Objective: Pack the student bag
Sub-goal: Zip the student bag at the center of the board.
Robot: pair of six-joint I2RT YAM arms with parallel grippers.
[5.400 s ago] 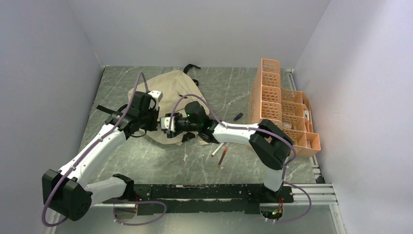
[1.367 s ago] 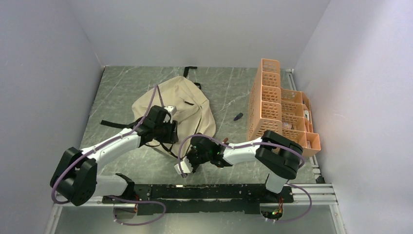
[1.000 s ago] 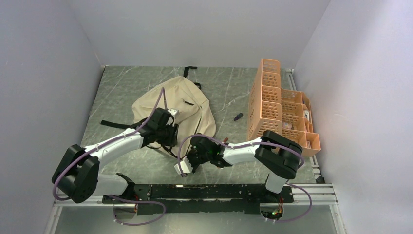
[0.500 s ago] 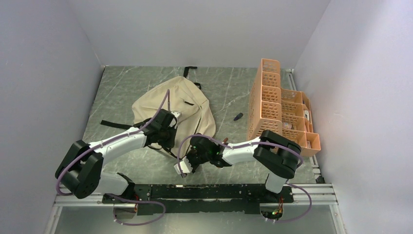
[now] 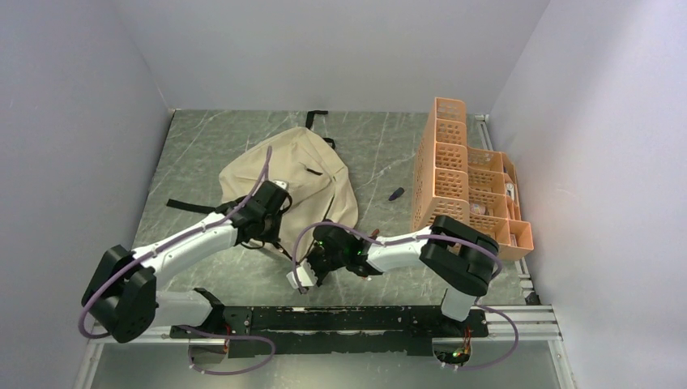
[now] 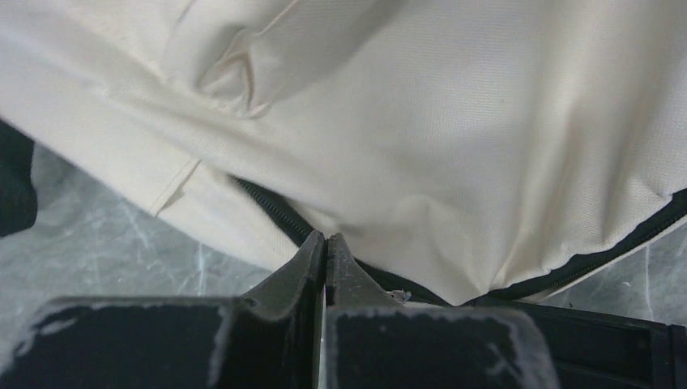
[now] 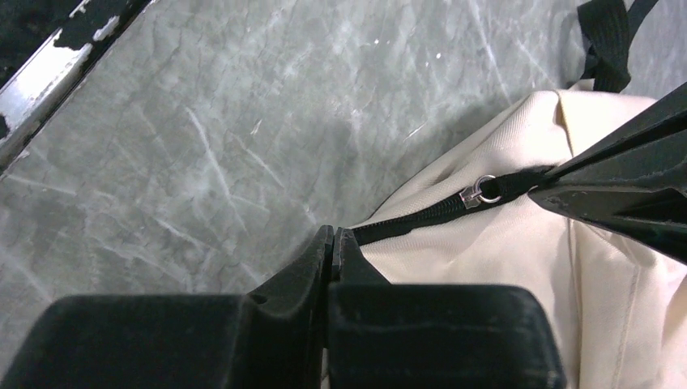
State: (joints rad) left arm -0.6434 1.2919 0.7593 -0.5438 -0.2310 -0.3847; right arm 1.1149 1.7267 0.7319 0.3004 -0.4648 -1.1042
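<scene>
The beige student bag (image 5: pixel 288 174) lies flat on the grey table, its black zipper (image 7: pixel 413 217) running along the near edge. My left gripper (image 5: pixel 275 241) is at that edge, its fingers (image 6: pixel 325 243) shut on the zipper line. In the right wrist view the metal-ringed zipper pull (image 7: pixel 484 191) has its black tab running into those left fingers (image 7: pixel 624 182). My right gripper (image 5: pixel 303 261) is shut at the zipper's near end (image 7: pixel 332 237), pinching the bag's corner against the table.
An orange perforated organizer (image 5: pixel 462 174) with small items stands along the right wall. A small dark object (image 5: pixel 395 194) lies between bag and organizer. A reddish pen (image 5: pixel 375 236) shows by the right forearm. Black straps (image 5: pixel 182 205) trail left of the bag.
My left gripper has closed at the zipper and its arm has drawn slightly left. The right gripper has moved down to the bag's near corner.
</scene>
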